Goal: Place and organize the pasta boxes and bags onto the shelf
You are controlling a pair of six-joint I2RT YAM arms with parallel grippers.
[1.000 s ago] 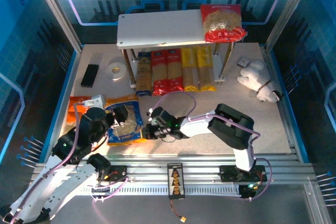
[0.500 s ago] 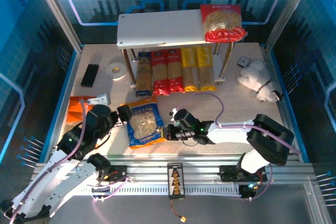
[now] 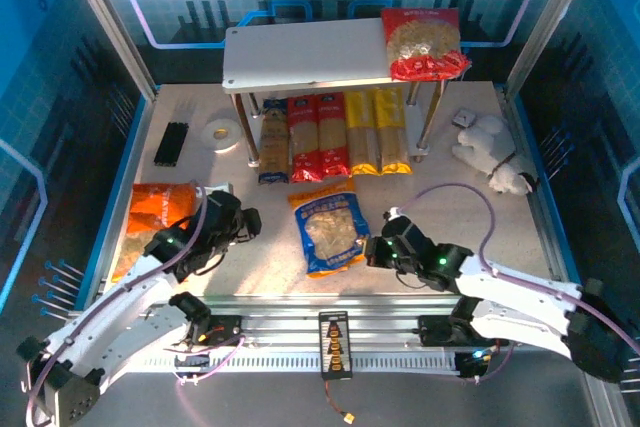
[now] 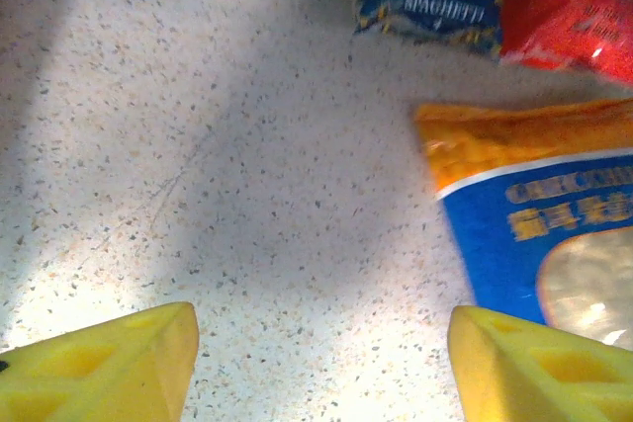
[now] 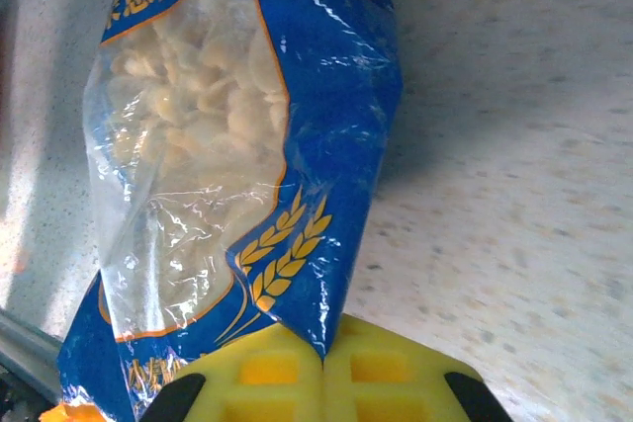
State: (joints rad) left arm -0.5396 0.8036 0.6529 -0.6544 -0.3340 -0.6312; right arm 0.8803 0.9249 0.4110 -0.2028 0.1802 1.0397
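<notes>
Blue bag [image 3: 328, 229] has slid right, from beside the left arm to mid-counter. The right gripper [image 3: 373, 251] has dragged it there, and the left gripper [image 3: 247, 222] is empty and now sits off the bag's left side. Right fingers [image 5: 267, 382] together, clamped on the bag's edge seam. Left fingers [image 4: 109, 363] apart, nothing between them, bare counter [image 4: 247, 195] below.

Doing the step well: the grip is thin, seam only. Lift slowly, let the bag hang straight, carry it clear of the legs and lay it flat on the free left part of the top board.

Shelf [image 3: 300, 57]:
- Top board holds the red bag [image 3: 424, 42] at its right end.
- Lower tier holds five packs in a row: blue-and-tan pack [image 3: 272, 145], two red packs [image 3: 303, 137], two yellow packs [image 3: 362, 132].

Orange bag [image 3: 155, 215] lies flat on the counter by the left arm, not shelved.
</notes>
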